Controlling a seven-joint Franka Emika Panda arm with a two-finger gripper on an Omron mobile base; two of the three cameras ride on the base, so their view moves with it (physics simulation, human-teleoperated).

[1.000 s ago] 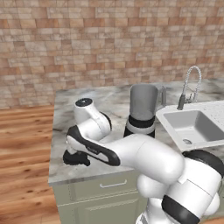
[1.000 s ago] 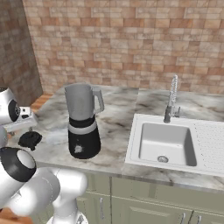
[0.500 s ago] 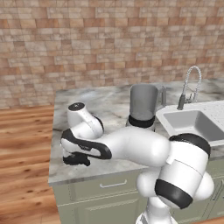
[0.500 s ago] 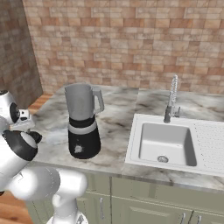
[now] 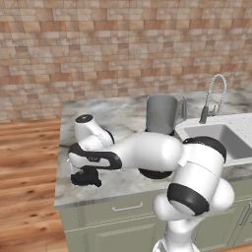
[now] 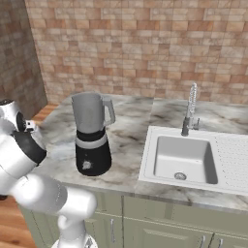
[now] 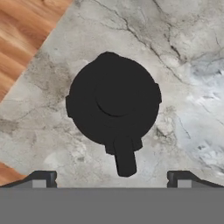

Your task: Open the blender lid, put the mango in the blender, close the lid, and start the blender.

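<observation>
The blender lid (image 7: 114, 99), a round black cap with a raised knob and a small tab, lies flat on the marble counter (image 7: 183, 65). My gripper (image 7: 111, 177) hangs straight above it, open, its two tips spread wider than the lid and touching nothing. From the left base view the gripper (image 5: 86, 177) sits low over the counter's front left corner. The blender (image 5: 161, 114) stands with its grey jar uncovered; its glossy black base (image 6: 93, 154) carries a small silver knob. The mango is out of view.
A white sink (image 6: 186, 160) with a spring faucet (image 6: 190, 109) lies right of the blender. The counter's left edge (image 7: 41, 48) runs close by the lid, with wooden floor (image 5: 27, 167) below. My own arm (image 5: 147, 152) stretches across the counter in front of the blender.
The hand has stayed over the counter's front left corner. The arm's elbow and upper links have swung, now covering more of the counter in both base views.
</observation>
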